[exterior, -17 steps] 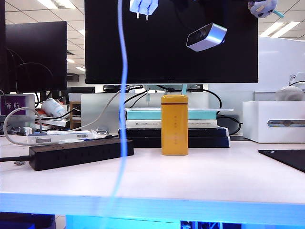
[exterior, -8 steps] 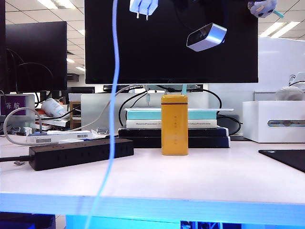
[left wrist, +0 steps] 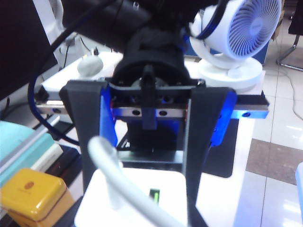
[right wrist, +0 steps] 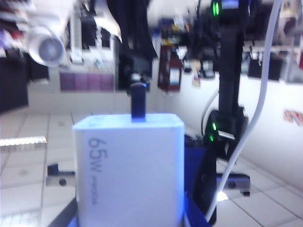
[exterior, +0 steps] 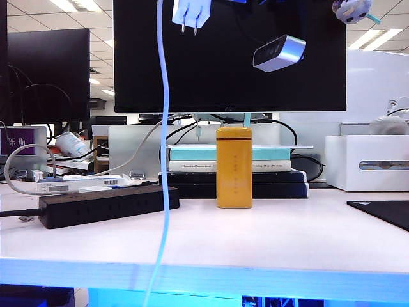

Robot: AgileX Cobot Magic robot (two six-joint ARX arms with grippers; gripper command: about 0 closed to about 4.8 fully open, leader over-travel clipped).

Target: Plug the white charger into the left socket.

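The white charger [exterior: 191, 13] hangs high at the exterior view's top edge, prongs down, its thin white cable [exterior: 164, 160] trailing to the table front. In the left wrist view the charger [left wrist: 142, 194] sits between dark fingers [left wrist: 84, 151] that reach in from the facing gripper. My right gripper [right wrist: 129, 215] is opening around the charger [right wrist: 128, 170], marked 65W. My left gripper [left wrist: 139, 213] meets it from the opposite side and grips it. Far below lies the black power strip [exterior: 108, 206]; its left socket [exterior: 64, 200] shows only edge-on.
A yellow tin [exterior: 234, 167] stands mid-table before stacked books [exterior: 192, 167] and a black monitor [exterior: 230, 77]. A white box [exterior: 367, 163] sits at the right, a black mat [exterior: 383, 212] before it. A silver wrist camera [exterior: 279, 51] hangs right of the charger.
The charger has tipped and shifted slightly at the top of the view. The hanging cable swung left, then back right. The silver camera edged right.
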